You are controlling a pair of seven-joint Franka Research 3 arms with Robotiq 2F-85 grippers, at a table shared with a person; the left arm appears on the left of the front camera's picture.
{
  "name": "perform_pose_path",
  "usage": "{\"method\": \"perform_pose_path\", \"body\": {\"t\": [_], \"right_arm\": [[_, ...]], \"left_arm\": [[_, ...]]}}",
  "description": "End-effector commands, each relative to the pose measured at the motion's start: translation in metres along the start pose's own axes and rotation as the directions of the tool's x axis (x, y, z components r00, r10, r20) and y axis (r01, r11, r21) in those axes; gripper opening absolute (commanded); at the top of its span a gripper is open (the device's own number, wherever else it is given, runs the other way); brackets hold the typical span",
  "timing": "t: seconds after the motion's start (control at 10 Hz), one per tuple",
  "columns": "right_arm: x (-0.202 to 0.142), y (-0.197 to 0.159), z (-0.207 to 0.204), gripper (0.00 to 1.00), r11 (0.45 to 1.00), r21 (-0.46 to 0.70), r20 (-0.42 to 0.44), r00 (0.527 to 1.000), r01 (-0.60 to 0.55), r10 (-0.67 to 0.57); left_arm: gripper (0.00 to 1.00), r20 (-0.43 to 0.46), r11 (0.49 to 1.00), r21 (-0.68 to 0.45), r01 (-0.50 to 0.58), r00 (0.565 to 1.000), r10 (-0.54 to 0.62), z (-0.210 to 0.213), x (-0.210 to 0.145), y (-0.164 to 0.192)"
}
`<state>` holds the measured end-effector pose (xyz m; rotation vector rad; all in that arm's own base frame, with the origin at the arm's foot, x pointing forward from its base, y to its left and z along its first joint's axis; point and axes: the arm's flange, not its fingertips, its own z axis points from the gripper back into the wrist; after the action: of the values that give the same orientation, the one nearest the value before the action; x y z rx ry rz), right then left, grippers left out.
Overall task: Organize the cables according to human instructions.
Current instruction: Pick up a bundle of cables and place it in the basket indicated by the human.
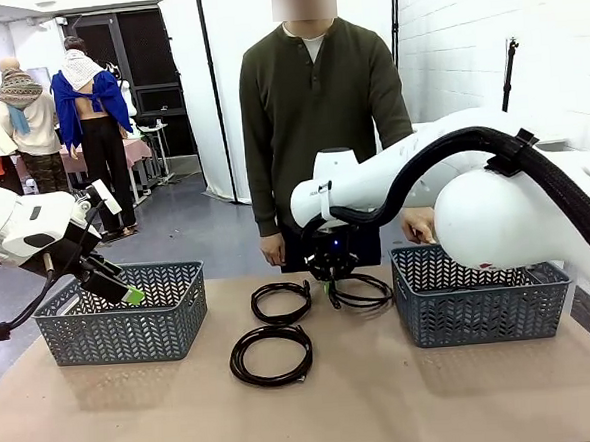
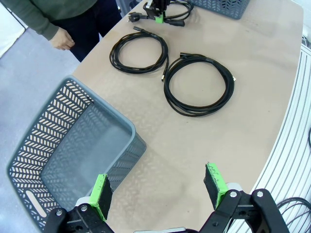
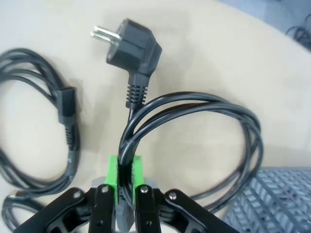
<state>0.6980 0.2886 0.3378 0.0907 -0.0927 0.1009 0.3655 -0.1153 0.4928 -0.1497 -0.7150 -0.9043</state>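
**Right wrist view: right gripper (image 3: 125, 171) clamped on a coiled cable (image 3: 194, 103)**

Seen along its own fingers, the right gripper is closed narrow. Its green pads (image 3: 112, 172) pinch several black strands where the loop of the cable bunches together. The rest of that loop arcs away over the tan table (image 3: 218, 53). Its mains plug (image 3: 136, 46), two pins showing, lies flat just beyond the fingertips. To one side lies a second cable (image 3: 29, 121) with a small connector end. At the lower corner a grey lattice basket (image 3: 272, 194) shows, near the held loop.

From the front, the right arm reaches in from the right to the far middle of the table, with its gripper pointing down. The held cable lies on the table just beside the right-hand basket. The second cable lies just to its left. A third cable (image 1: 271, 355) lies nearer the robot, just beside the second.

The left gripper (image 2: 156, 187) hangs with its jaws wide apart and nothing between them. One pad is above the corner of the left basket (image 2: 73, 145) and the other above bare table.

A person (image 1: 318, 109) in a dark olive shirt stands at the far side, with one hand (image 1: 272, 250) hanging near the table's edge.
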Motion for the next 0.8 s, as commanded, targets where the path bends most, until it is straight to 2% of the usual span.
{"method": "perform_pose_path", "body": {"t": [0.0, 0.2, 0.3, 0.6, 0.7], "right_arm": [[-0.002, 0.008, 0.033, 0.00, 0.999, -0.016, 0.054, 0.997, -0.046, 0.047], [-0.010, 0.021, 0.055, 0.00, 0.992, -0.009, 0.052, 0.991, -0.122, 0.122], [-0.016, 0.028, 0.066, 0.00, 0.975, -0.010, 0.028, 0.975, -0.221, 0.221], [-0.041, 0.032, 0.100, 0.00, 0.850, -0.022, -0.059, 0.849, -0.526, 0.524], [-0.052, 0.030, 0.113, 0.00, 0.785, -0.019, -0.095, 0.782, -0.620, 0.616]], "left_arm": [[1.00, 0.012, 1.000, -0.007, -0.007, 1.000, 0.007, -0.001, 0.000, 0.002], [1.00, 0.012, 1.000, -0.007, -0.007, 1.000, 0.007, -0.001, 0.000, 0.002], [1.00, 0.012, 1.000, -0.007, -0.007, 1.000, 0.007, -0.001, 0.000, 0.002], [1.00, 0.012, 1.000, -0.007, -0.007, 1.000, 0.007, -0.001, 0.000, 0.002], [1.00, 0.012, 1.000, -0.007, -0.007, 1.000, 0.007, -0.001, 0.000, 0.002]]}}
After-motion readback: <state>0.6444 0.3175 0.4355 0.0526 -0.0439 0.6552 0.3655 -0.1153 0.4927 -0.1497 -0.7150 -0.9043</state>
